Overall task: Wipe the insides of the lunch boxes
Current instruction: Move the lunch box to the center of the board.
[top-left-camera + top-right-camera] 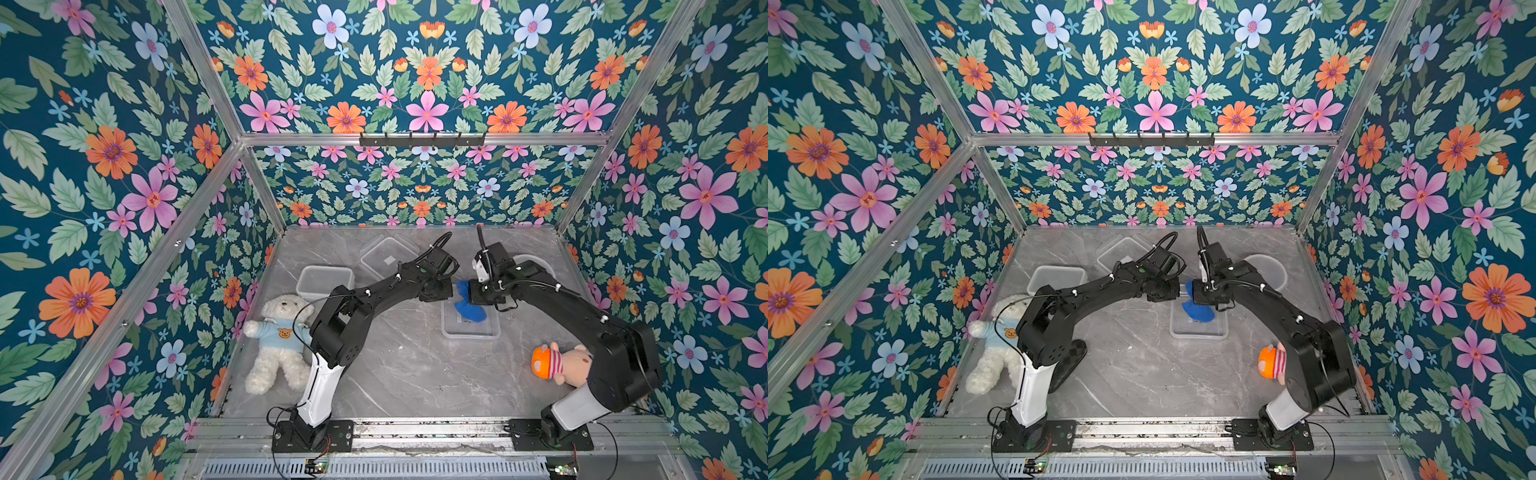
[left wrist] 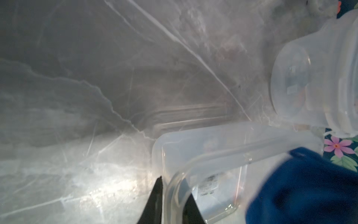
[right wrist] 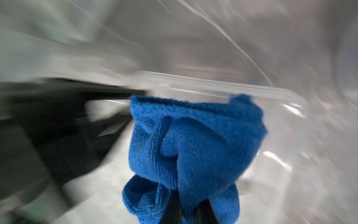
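Left fingers [image 2: 157, 195] clamped, right fingers [image 3: 171, 208] clamped

Blue cloth [image 1: 471, 311] gripped by right gripper [image 1: 468, 296], seen over small lunch box [image 1: 469, 330]; teddy bear [image 1: 278, 345] laid beside left arm [image 1: 374, 295].

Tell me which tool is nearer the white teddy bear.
Left. The left tool grips the lunch box rim on the side toward the teddy bear; the right tool, holding the blue cloth, hangs over that box, farther from the bear.
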Controlling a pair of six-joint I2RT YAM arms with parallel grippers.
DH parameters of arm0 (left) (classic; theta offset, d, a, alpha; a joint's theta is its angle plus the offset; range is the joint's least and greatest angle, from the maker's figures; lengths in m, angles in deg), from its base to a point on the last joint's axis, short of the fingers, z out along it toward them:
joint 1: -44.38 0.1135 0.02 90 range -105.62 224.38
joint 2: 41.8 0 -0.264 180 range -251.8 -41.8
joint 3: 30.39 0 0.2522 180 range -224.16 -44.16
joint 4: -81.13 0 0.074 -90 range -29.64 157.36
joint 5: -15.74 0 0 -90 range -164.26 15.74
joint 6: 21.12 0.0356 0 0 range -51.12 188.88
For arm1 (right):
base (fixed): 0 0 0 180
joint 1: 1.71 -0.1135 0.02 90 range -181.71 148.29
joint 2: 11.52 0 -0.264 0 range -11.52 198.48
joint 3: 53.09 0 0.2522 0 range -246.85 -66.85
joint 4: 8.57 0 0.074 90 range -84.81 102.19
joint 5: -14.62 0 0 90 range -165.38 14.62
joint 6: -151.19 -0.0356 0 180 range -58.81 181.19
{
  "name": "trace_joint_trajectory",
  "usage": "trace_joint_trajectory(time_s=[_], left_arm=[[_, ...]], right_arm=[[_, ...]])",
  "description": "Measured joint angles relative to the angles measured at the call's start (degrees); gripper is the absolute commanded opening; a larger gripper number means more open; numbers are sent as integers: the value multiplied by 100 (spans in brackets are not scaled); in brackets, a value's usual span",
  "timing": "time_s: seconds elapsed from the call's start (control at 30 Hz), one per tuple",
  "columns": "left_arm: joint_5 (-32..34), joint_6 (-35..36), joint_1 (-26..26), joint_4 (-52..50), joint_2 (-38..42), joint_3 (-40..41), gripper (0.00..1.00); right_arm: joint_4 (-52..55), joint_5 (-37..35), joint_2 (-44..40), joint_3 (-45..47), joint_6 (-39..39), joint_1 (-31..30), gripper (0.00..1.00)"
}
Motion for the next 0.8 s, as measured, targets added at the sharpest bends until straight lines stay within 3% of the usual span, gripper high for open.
trace_joint_trajectory(time_s=[0.17, 0.37, 0.6, 0.8], left_arm=[[31, 127, 284, -249, -560, -925, 18], [55, 280, 590, -474, -732, -1281, 17], [15, 409, 1113, -533, 586, 527, 17], [129, 428, 1799, -599, 2094, 2140, 18]], right_arm=[[-450, 581, -546, -688, -144, 35, 0], [-216, -33, -1198, -957, -87, 46, 0], [201, -925, -1613, -669, 149, 83, 0], [269, -1029, -1569, -299, 151, 105, 0]])
